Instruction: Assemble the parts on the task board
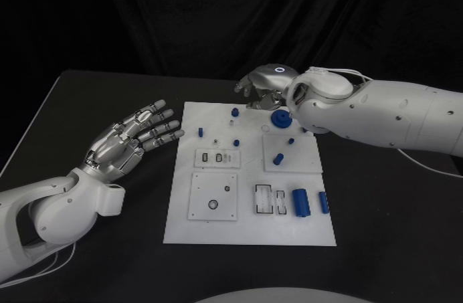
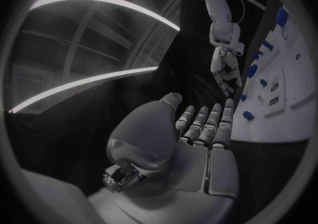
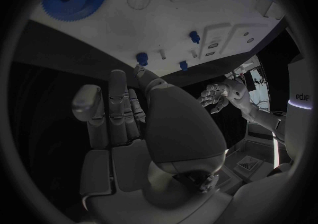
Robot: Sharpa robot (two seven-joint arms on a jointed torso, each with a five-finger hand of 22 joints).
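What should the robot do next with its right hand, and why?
Probably lower the right hand onto the blue gear and grip it. That hand holds nothing and hovers at the task board's far edge right beside the gear, while the left hand waits open off the board.

Dim overall: the head view shows a bright white task board (image 1: 253, 229) against the black worktop (image 1: 386, 249) and dark backdrop, with soft shadows beside the parts. Both wrist views are murky, heavily vignetted and curved at the rim; pale ceiling light strips streak the left wrist view.
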